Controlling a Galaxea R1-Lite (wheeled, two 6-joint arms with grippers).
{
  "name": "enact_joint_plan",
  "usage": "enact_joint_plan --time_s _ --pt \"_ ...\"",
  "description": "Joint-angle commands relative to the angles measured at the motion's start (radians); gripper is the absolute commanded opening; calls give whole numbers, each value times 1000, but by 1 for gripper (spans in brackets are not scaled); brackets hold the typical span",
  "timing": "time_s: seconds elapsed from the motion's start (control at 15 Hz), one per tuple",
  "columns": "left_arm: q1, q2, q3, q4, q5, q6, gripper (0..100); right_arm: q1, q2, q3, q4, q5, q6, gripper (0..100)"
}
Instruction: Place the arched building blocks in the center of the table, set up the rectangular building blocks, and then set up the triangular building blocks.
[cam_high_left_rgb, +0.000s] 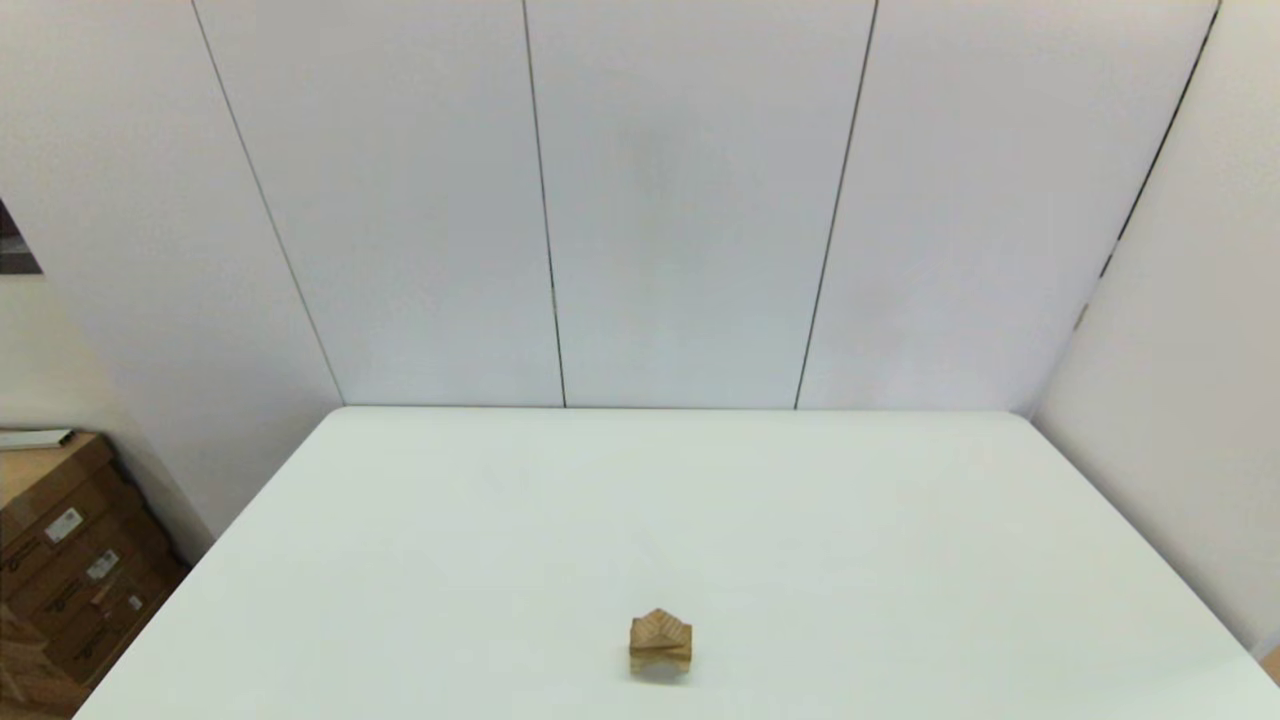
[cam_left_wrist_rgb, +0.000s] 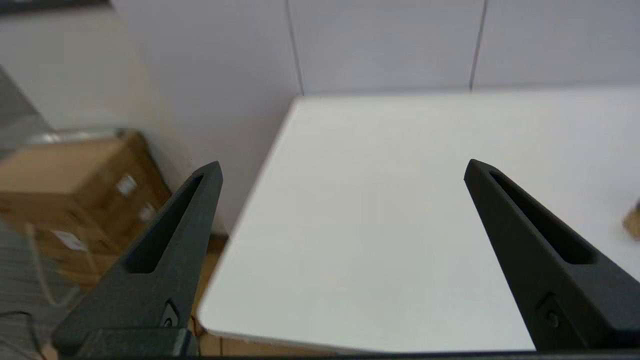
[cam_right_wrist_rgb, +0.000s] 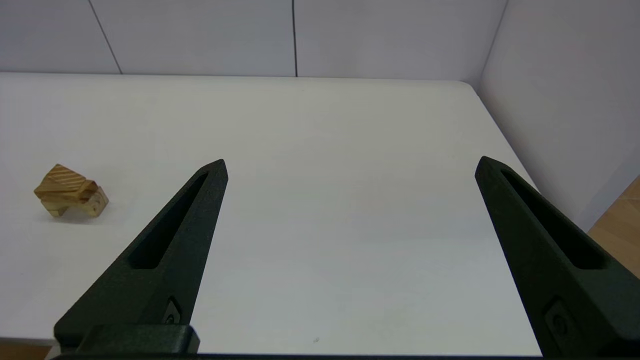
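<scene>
On the table we saw the three blocks stacked at about six o'clock, near the front edge. The triangular building blocks sat on top, over the thin rectangular building blocks; the arched building blocks underneath were largely hidden from the head camera, the arch cut-out hard to make out. Neither arm appeared in the head view. The left gripper was spread wide and empty over the table's left edge; the right gripper likewise gaped, holding nothing.
</scene>
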Motion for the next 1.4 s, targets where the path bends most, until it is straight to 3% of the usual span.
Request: enact_joint_plan --time_s 0.07,0.13,0.27,0.4,1.4 --pt "0 -4 290 -397 -45 20 100 0 0 0 0 0 1 100" --pt "0 -4 306 -448 -78 8 100 0 0 0 0 0 -1 100" --pt "0 -4 320 -425 -140 -8 100 0 0 0 0 0 -1 100" --pt "0 -4 319 -345 -146 -14 100 0 0 0 0 0 -1 100" --pt "1 -4 319 -354 -143 -68 100 0 0 1 0 -11 5 100"
